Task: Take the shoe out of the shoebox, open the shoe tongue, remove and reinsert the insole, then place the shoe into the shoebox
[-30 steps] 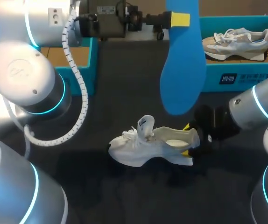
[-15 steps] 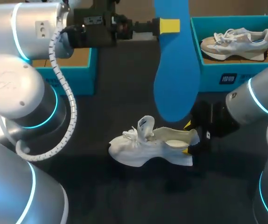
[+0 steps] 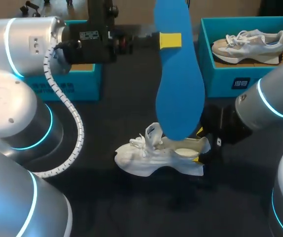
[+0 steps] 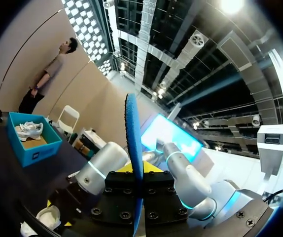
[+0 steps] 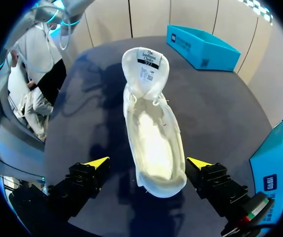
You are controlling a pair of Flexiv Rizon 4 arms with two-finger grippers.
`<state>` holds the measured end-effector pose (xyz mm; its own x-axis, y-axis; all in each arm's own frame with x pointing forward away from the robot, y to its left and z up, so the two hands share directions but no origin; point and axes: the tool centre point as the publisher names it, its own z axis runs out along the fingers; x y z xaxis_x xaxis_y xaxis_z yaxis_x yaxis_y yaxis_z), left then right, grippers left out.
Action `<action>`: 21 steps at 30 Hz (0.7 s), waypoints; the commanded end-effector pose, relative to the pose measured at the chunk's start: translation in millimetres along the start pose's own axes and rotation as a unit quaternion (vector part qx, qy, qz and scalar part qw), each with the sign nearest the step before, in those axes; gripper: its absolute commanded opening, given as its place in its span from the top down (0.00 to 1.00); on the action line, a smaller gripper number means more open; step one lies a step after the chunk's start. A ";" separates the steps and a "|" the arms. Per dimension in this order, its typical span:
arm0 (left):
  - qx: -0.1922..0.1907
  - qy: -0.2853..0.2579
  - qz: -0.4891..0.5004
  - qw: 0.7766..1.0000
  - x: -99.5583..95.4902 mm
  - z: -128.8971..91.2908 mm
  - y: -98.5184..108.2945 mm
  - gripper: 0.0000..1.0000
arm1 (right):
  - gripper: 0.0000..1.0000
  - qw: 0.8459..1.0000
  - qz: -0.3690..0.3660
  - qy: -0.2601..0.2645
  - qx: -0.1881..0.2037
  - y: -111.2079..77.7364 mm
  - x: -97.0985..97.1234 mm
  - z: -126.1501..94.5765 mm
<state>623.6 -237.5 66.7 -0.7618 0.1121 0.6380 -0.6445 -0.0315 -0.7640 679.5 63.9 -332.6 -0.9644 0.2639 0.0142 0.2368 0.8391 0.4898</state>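
**Insole held over the shoe**

The white shoe (image 3: 151, 159) rests sole-down on the dark bench (image 3: 117, 118) with its tongue (image 5: 145, 69) pulled upright. The right gripper (image 5: 147, 165) straddles the heel with its fingers spread wide and not clamping.

Above the shoe, the left gripper (image 3: 170, 39) pinches the blue insole (image 3: 178, 84). The insole hangs broad end down and covers part of the shoe's collar. In the head view only one of the left gripper's yellow tips shows; the other is hidden behind the insole.

Farther back, a teal shoebox (image 3: 230, 81) holds a second sneaker (image 3: 250, 42). Another shoebox (image 3: 82, 84) is half hidden by the left arm (image 3: 28, 64).

Since a second ago the insole has swung leftward and lower. The shoe has stayed put, but the right gripper has risen and turned a little.
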 end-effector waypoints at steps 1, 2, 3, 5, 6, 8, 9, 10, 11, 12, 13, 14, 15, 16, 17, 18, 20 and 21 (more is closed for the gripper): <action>0.002 -0.001 -0.001 1.000 1.5 -3.3 4.1 1.00 | 0.00 1.000 0.002 -0.002 0.001 1.1 2.2 -4.0; 0.002 -0.001 -0.001 1.000 1.5 -3.3 4.1 1.00 | 0.00 1.000 0.002 -0.002 0.001 1.1 2.2 -4.0; 0.002 -0.001 -0.001 1.000 1.5 -3.3 4.1 1.00 | 0.00 1.000 0.002 -0.002 0.001 1.1 2.2 -4.0; 0.002 -0.001 -0.001 1.000 1.5 -3.3 4.1 1.00 | 0.00 1.000 0.002 -0.002 0.001 1.1 2.2 -4.0; 0.002 -0.001 -0.001 1.000 1.5 -3.3 4.1 1.00 | 0.00 1.000 0.002 -0.002 0.001 1.1 2.2 -4.0; 0.002 -0.001 -0.001 1.000 1.5 -3.3 4.1 1.00 | 0.00 1.000 0.002 -0.002 0.001 1.1 2.2 -4.0; 0.002 -0.001 -0.001 1.000 1.5 -3.3 4.1 1.00 | 0.00 1.000 0.002 -0.002 0.001 1.1 2.2 -4.0; 0.002 -0.001 -0.001 1.000 1.5 -3.3 4.1 1.00 | 0.00 1.000 0.002 -0.002 0.001 1.1 2.2 -4.0; 0.002 -0.001 -0.001 1.000 1.5 -3.3 4.1 1.00 | 0.00 1.000 0.002 -0.002 0.001 1.1 2.2 -4.0; 0.002 -0.001 -0.001 1.000 1.5 -3.3 4.1 1.00 | 0.00 1.000 0.002 -0.002 0.001 1.1 2.2 -4.0; 0.002 -0.001 -0.001 1.000 1.5 -3.3 4.1 1.00 | 0.00 1.000 0.002 -0.002 0.001 1.1 2.2 -4.0; 0.002 -0.001 -0.001 1.000 1.5 -3.3 4.1 1.00 | 0.00 1.000 0.002 -0.002 0.001 1.1 2.2 -4.0; 0.002 -0.001 -0.001 1.000 1.5 -3.3 4.1 1.00 | 0.00 1.000 0.002 -0.002 0.001 1.1 2.2 -4.0; 0.002 -0.001 -0.001 1.000 1.5 -3.3 4.1 1.00 | 0.00 1.000 0.002 -0.002 0.001 1.1 2.2 -4.0; 0.002 -0.001 -0.001 1.000 1.5 -3.3 4.1 1.00 | 0.00 1.000 0.002 -0.002 0.001 1.1 2.2 -4.0; 0.002 -0.001 -0.001 1.000 1.5 -3.3 4.1 1.00 | 0.00 1.000 0.002 -0.001 0.009 3.1 -0.4 -4.2; 0.002 -0.001 -0.001 1.000 1.5 -3.3 4.1 1.00 | 0.00 1.000 0.004 0.001 0.020 5.7 -3.1 -5.6; 0.002 -0.001 -0.001 1.000 1.5 -3.3 4.1 1.00 | 0.00 1.000 0.008 0.000 0.026 6.7 -3.7 -6.6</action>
<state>621.2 -234.2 65.3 -0.7598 0.1092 0.6409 -0.6471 -0.0315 -0.7617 679.8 60.3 -329.5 -0.9623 0.2711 0.0197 0.2473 0.8431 0.4776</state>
